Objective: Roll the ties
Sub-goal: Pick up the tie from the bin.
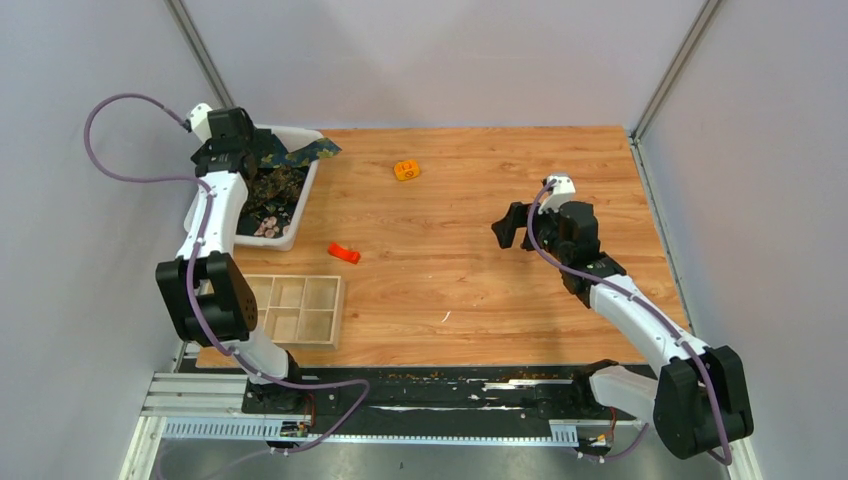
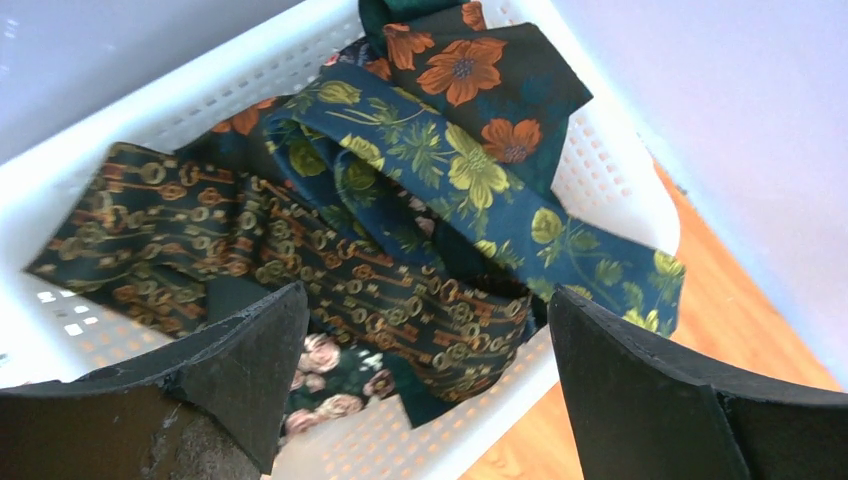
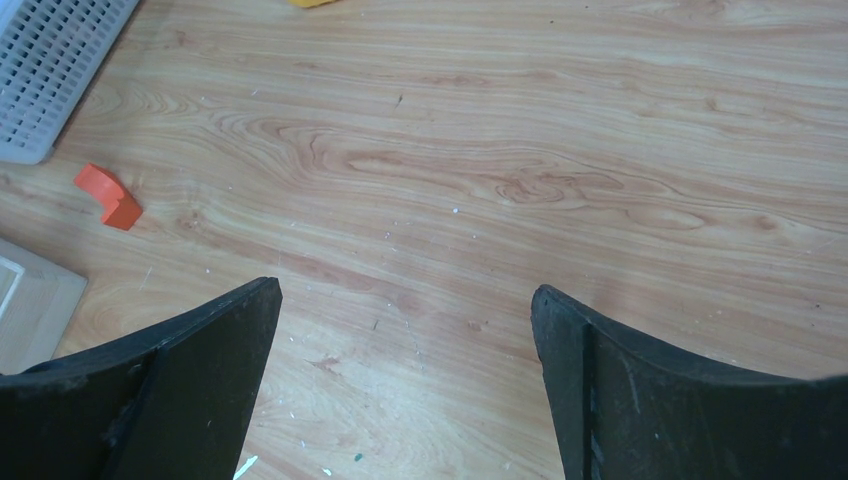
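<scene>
Several ties lie piled in a white perforated basket (image 1: pixel 303 190) at the far left. In the left wrist view I see a navy tie with yellow-green flowers (image 2: pixel 470 180), a dark tie with orange blooms (image 2: pixel 470 75), a dark tie with gold keys (image 2: pixel 380 285) and one with pinkish roses (image 2: pixel 335 385). The navy tie's end hangs over the basket's rim (image 1: pixel 318 150). My left gripper (image 2: pixel 420 330) is open and empty, hovering well above the pile. My right gripper (image 3: pixel 405 340) is open and empty above bare wood at the table's right (image 1: pixel 520 225).
A red plastic piece (image 1: pixel 344 253) lies mid-table, also in the right wrist view (image 3: pixel 108 196). An orange block (image 1: pixel 406 170) sits near the back. A wooden compartment tray (image 1: pixel 295 310) stands at the near left. Walls close in on three sides.
</scene>
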